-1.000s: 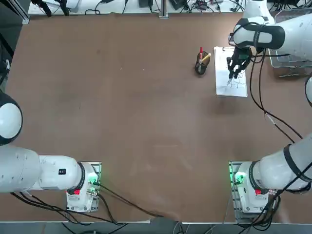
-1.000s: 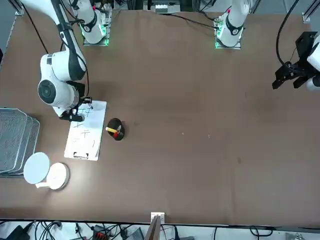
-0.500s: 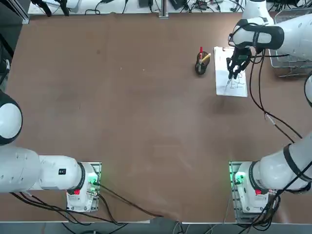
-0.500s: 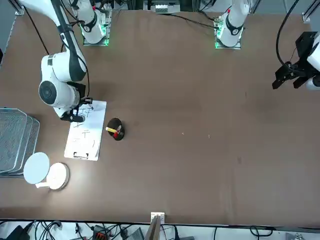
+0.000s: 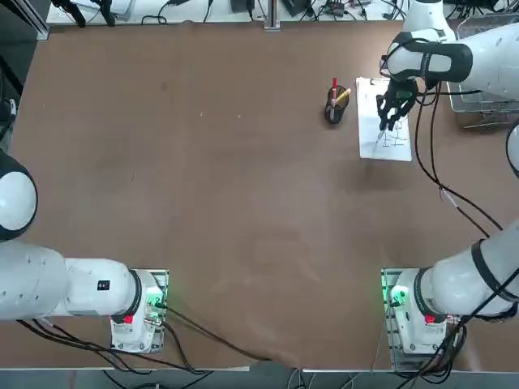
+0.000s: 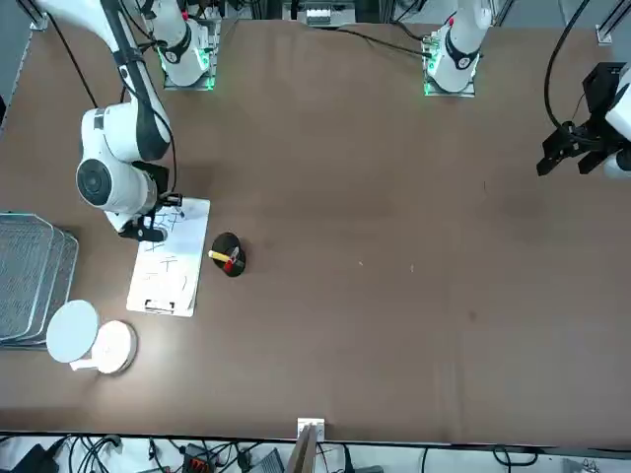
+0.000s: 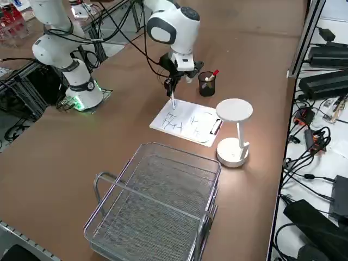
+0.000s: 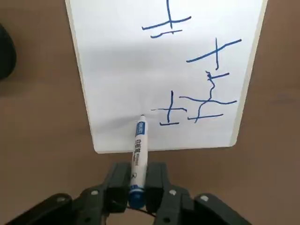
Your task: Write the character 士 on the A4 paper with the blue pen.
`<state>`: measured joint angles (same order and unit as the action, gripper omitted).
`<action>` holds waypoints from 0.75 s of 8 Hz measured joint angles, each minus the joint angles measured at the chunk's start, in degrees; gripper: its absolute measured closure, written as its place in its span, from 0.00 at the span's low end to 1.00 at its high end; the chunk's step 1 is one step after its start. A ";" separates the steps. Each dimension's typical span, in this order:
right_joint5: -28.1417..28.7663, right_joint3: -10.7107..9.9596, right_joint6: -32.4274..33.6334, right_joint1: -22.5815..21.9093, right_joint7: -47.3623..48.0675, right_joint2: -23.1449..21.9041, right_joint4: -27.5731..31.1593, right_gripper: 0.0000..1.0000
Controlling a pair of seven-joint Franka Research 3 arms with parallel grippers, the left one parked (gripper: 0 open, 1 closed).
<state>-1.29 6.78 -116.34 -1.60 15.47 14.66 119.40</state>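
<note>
The A4 paper (image 5: 369, 138) lies at the table's far right, white, with a clip at its far short edge and several blue handwritten characters (image 8: 197, 101). My right gripper (image 5: 392, 113) hangs over the sheet's half nearest the robot. It is shut on the blue pen (image 8: 139, 145), which points down out of the fingers (image 8: 157, 183). The pen's tip rests at or just above the paper (image 8: 140, 56) close to its near short edge, left of a small finished character. From the side, the gripper (image 7: 173, 84) holds the pen (image 7: 173, 101) upright over the sheet (image 7: 187, 122).
A black pen cup (image 5: 333, 109) with a red-topped and a yellow pen stands just left of the paper. A white desk lamp (image 7: 234, 130) stands beyond the clip end. A wire basket (image 7: 157, 206) sits at the table's right edge.
The right gripper with the pen has shifted only very slightly over the sheet. Nothing else has moved.
</note>
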 joint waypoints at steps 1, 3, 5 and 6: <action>0.30 0.08 -0.08 -0.02 0.36 0.01 0.00 0.79; 1.84 0.28 -0.33 -0.04 0.56 0.04 0.00 0.79; 2.26 0.42 -0.42 -0.04 0.68 0.05 0.00 0.79; 2.30 0.43 -0.43 -0.04 0.83 0.05 0.00 0.79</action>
<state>1.01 7.21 -116.77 -1.64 16.29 14.71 119.40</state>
